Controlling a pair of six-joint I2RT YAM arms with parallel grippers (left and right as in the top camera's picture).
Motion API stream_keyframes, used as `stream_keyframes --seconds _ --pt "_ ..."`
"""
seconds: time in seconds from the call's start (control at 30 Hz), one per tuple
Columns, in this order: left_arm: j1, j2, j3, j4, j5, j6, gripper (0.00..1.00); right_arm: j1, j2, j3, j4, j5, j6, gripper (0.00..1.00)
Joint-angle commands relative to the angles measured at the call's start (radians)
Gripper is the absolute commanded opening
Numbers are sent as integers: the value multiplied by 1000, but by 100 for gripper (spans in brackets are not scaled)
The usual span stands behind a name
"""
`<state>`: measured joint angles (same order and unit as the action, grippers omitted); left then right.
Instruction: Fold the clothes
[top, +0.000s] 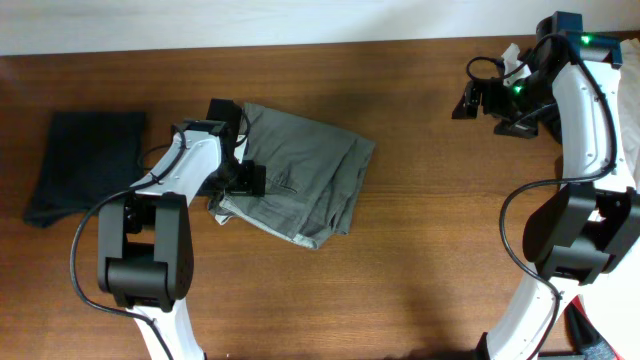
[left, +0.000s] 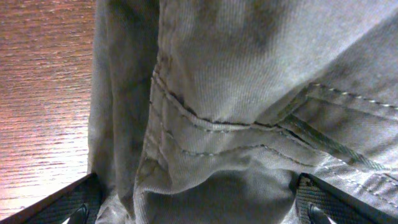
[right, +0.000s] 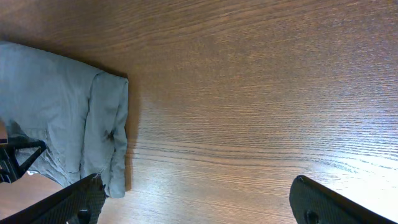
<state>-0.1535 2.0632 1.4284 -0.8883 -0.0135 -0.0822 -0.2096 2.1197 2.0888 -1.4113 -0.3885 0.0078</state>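
Left gripper (top: 243, 178): jaws spread, trousers (top: 310, 185) bunched between them, not pinched. Right gripper (top: 472, 100): jaws spread over bare table (top: 420, 280), trousers well apart from them. Judged step: folding trousers, bundle already compact. Next move likely calls for closing on edge, or lifting clear without dragging cloth.

Tabletop (top: 430, 250): dark brown wood with fine grain running lengthwise. It has a gloss finish, and the right wrist view shows a bright glare patch at lower right. The far edge meets a plain pale surface (top: 250, 20) spanning the overhead view's top.
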Motion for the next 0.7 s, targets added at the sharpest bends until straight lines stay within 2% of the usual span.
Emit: stream_keyframes --seconds 0.0,0.1,0.13,0.23,0.33,0.4,0.57,0.63,0.67 --pt "0 50 -55 5 -34 -22 99 2 -15 6 -3 8 0 99" --pt "0 50 -56 5 -30 -37 94 2 -15 6 -3 8 0 99" --pt "0 50 -56 5 -30 -37 89 2 -15 6 -3 8 0 99" --pt "0 50 -56 1 -29 -37 72 2 -15 6 -3 8 0 99" --pt "0 50 -56 -6 -30 -37 47 2 -15 6 -3 8 0 99" --pt "0 50 -56 -8 -30 -37 38 2 -15 6 -3 8 0 99" --pt "1 50 -55 -9 -33 -37 40 2 -15 6 -3 8 0 99" --pt "2 50 -40 -6 -57 -36 54 2 -15 6 -3 8 0 99" --pt "2 50 -27 -13 -76 -36 57 2 -15 6 -3 8 0 99"
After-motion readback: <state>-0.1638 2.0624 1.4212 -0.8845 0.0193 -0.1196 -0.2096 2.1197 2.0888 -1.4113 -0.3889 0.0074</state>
